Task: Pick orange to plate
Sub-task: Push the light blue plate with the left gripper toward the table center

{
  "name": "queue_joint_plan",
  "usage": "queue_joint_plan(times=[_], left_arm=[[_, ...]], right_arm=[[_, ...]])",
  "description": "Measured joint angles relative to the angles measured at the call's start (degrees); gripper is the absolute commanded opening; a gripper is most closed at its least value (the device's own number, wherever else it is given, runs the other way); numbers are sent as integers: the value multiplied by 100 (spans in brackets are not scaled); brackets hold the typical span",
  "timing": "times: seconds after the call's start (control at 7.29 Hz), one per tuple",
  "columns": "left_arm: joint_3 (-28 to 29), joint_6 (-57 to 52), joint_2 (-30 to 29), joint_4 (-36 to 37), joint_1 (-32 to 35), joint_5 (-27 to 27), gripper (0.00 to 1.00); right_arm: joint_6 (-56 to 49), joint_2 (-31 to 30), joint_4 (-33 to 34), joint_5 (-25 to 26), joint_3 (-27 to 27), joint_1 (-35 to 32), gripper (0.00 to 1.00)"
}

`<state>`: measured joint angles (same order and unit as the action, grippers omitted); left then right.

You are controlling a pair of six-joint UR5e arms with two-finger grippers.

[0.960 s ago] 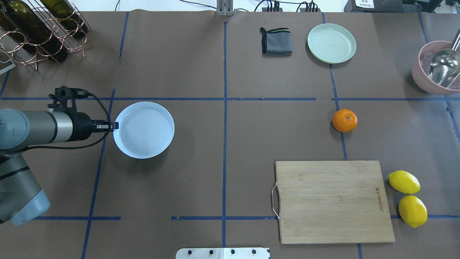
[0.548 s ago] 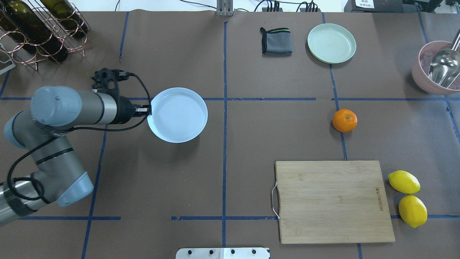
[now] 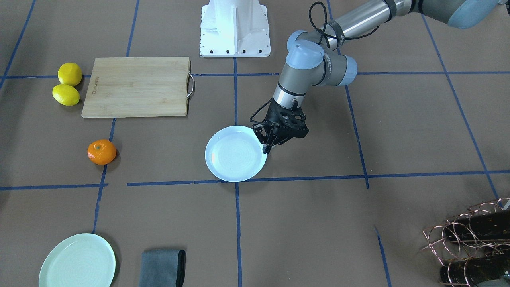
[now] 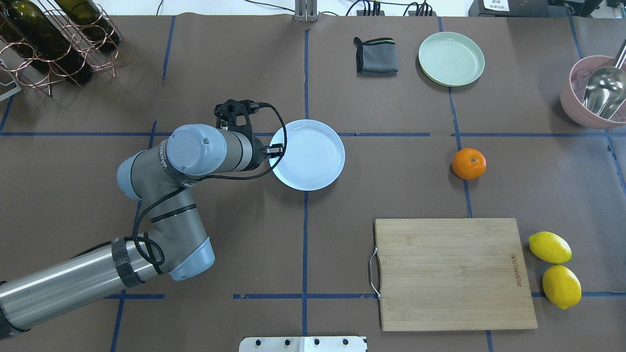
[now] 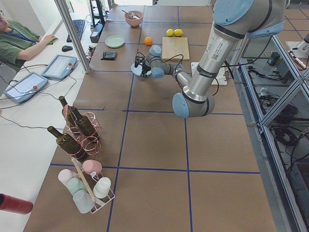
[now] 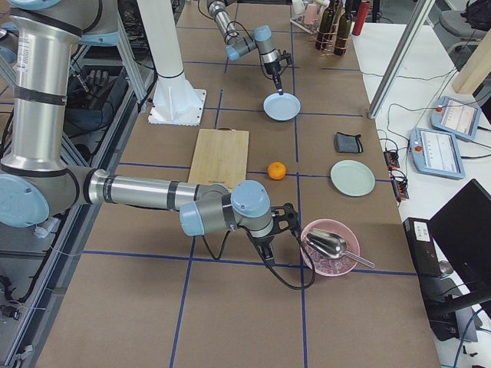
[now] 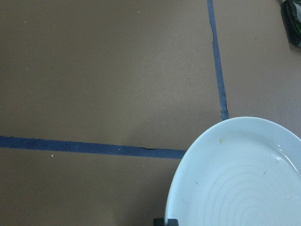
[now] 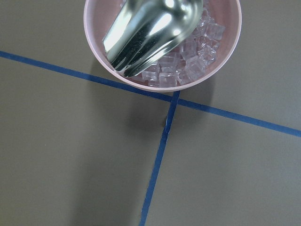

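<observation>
Brown paper covers the table [image 4: 234,230], taped off into blue squares, and I'm using the wooden cutting board [image 4: 452,274] as my reference.

The orange [image 4: 469,164] sits on the paper just past the board's far edge, on a tape line, not touching the board or anything else. Nothing's holding it.

The plate [image 4: 313,161] is out past the board's far corner on the handle side, near the middle of the table and well apart from the orange. The left gripper [image 3: 266,149] is clamped on its rim, on the side facing away from the board; the wrist cam shows the rim right at a fingertip. Can't tell whether the plate is resting on the paper or a bit off it.

The right gripper [image 6: 270,259] only shows in the side view, hanging low next to the pink bowl [image 4: 579,115], so I can't tell whether its fingers are apart or together. That bowl has ice cubes and a metal scoop [image 4: 602,93] in it and sits way beyond the board's non-handle end.

Two lemons [image 4: 550,248] lie just beside that same end. Farther out than the orange are a mint-green plate [image 4: 451,58] and a folded grey cloth [image 4: 375,57]. The wine rack [image 4: 54,44] is in the corner farthest from the board.
</observation>
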<state>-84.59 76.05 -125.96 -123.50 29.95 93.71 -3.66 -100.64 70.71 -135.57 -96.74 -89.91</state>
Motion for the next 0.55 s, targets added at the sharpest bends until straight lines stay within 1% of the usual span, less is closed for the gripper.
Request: queue_joint_plan(times=[0.14,0.27,0.55], left_arm=[[69,-5,-11,-4,-51,-14,31],[110,-16,-14,-6,-73,-18,99],[87,-117,-4,8,-76,1,100]], right_arm=[[4,0,2,1,-2,0,100],[5,0,4,3,-2,0,100],[6,0,5,-2,5,0,100]])
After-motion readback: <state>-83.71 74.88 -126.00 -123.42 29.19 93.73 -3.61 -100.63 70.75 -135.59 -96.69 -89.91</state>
